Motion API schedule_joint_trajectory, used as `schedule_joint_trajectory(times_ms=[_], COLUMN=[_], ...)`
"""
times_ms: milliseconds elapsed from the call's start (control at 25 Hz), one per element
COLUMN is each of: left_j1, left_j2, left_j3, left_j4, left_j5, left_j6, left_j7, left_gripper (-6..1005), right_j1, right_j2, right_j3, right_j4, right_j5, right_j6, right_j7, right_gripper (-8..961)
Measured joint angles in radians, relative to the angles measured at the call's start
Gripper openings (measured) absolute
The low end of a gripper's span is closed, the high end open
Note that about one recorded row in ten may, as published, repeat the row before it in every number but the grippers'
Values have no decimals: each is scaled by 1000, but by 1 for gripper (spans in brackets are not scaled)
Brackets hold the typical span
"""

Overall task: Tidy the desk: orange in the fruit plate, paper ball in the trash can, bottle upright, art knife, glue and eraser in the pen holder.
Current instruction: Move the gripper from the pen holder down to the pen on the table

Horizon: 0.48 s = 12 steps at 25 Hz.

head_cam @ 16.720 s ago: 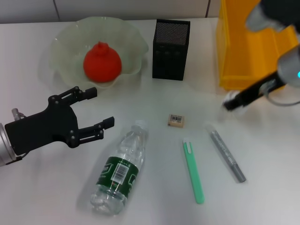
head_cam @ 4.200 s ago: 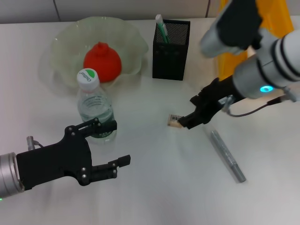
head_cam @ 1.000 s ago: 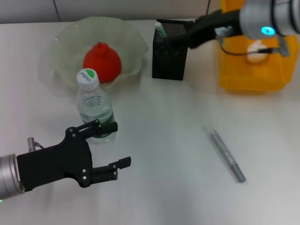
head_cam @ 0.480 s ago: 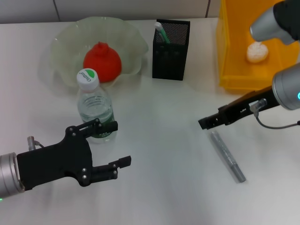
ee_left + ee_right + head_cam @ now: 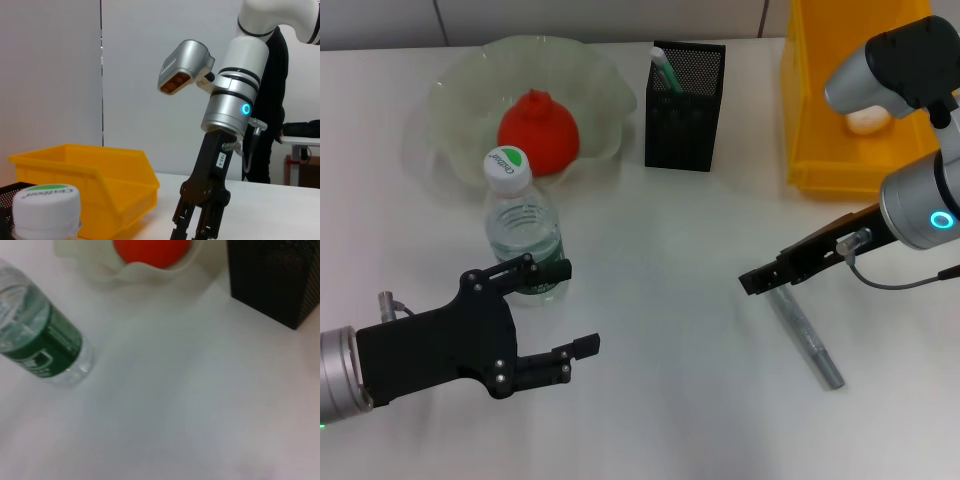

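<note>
The right gripper (image 5: 760,281) has dropped from the pen holder (image 5: 685,92) to the grey art knife (image 5: 805,333), fingers open, holding nothing. Done: one orange (image 5: 538,132) in the fruit plate (image 5: 450,90), one bottle (image 5: 523,228) upright, one paper ball (image 5: 865,121) in the yellow trash can (image 5: 820,100). Only the knife is left, toward the desk's right edge. The left gripper (image 5: 555,315) idles open near the front-left corner.

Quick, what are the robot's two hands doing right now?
Left gripper: open, empty, beside the bottle.
Right gripper: over the grey pen; holding nothing, open.
</note>
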<state>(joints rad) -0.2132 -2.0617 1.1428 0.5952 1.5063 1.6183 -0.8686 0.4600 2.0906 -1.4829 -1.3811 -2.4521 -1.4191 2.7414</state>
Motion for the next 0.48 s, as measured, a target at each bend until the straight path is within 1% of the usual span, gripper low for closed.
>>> schedule_joint_trajectory(times_ms=[240,480], left_j1=[0,-1], left_j2=[0,0], left_j3=[0,0], left_j4=[0,0], left_j5=[0,0], left_j6=[0,0], left_j7=[0,0], left_gripper=[801,801], right_j1=[6,40], right_j2=[-1,-5], right_j3=[-11,-44], right_j4=[21,97], right_j5=[-30,-32], right_j6=[11,32], right_j7=[17,18], right_gripper=[715,715])
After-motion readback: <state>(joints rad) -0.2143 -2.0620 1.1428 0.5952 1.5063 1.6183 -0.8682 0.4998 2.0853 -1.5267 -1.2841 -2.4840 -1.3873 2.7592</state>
